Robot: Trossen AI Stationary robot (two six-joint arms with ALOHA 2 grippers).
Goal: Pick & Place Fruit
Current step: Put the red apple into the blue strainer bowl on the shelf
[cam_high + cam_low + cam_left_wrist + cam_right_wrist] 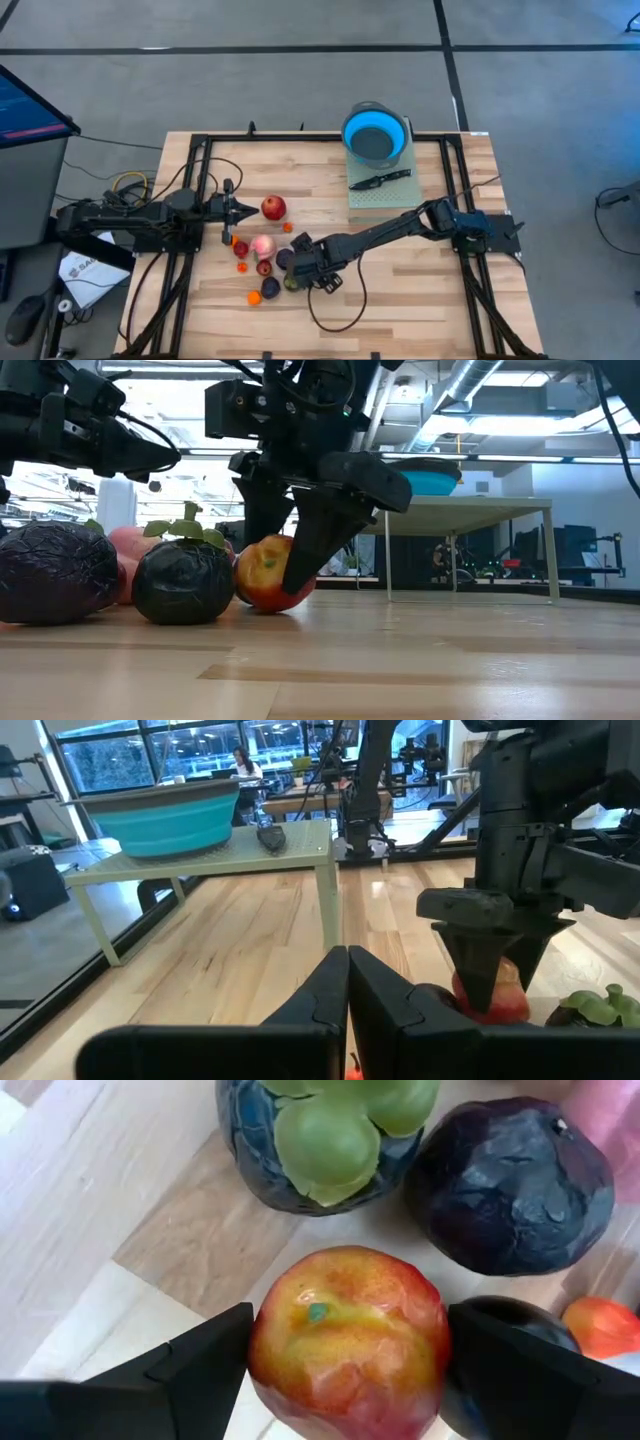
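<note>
Several small fruits lie clustered on the wooden table (420,290): a red apple (273,208), a pink one (263,245), dark purple ones (270,288) and tiny orange pieces (253,297). My right gripper (300,262) reaches down into the cluster and is closing around a red-and-yellow fruit (345,1340). Beside that fruit sit a dark purple fruit with green leaves (320,1130) and a plain dark purple one (510,1180). My left gripper (240,210) is shut, hovering just left of the red apple and touching nothing. My right gripper has the red-and-yellow fruit between its two fingers (200,1365), one on each side (275,1350). The fingers come from above, slanting down. In the low view the fruit's underside (262,600) still rests on the table.
At the far side a blue bowl (375,135) sits on a pale green stand (385,195), with a black knife (380,180) beside it. A black frame rail (195,200) borders the table. Bare wood lies near and right of the cluster.
</note>
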